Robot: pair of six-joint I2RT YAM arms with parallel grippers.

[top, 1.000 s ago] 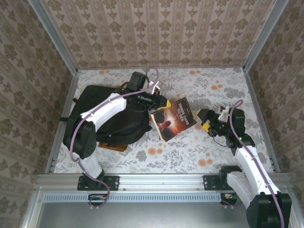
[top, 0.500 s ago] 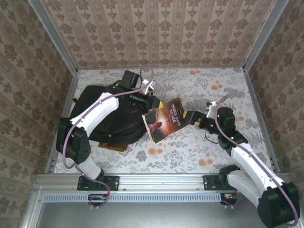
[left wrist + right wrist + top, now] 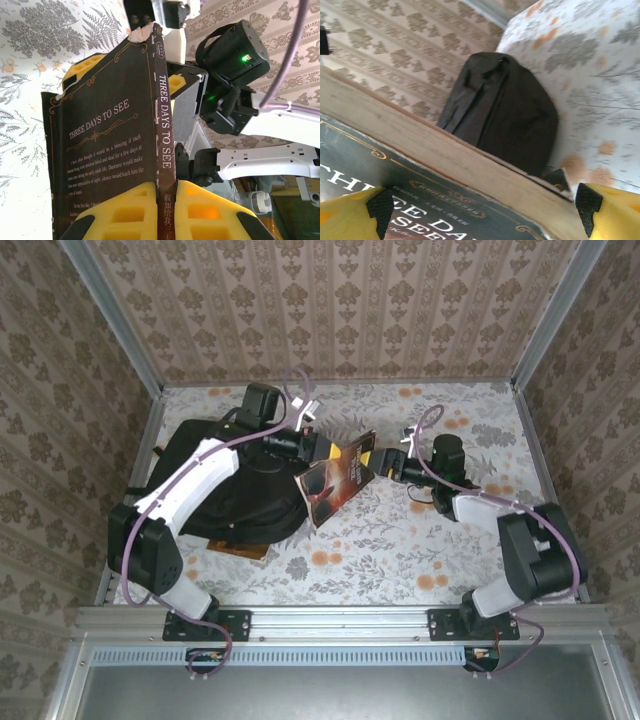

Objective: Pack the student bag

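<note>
Over the worktop my left fingers pinch the spine of a book — it reads THREE DAYS TO SEE; my right fingers stand spread round its far end; the student bag lies flat to the left, nearer my left arm — I think the book must go that way.

The book reads "THREE DAYS TO SEE" on cover and spine.
</note>
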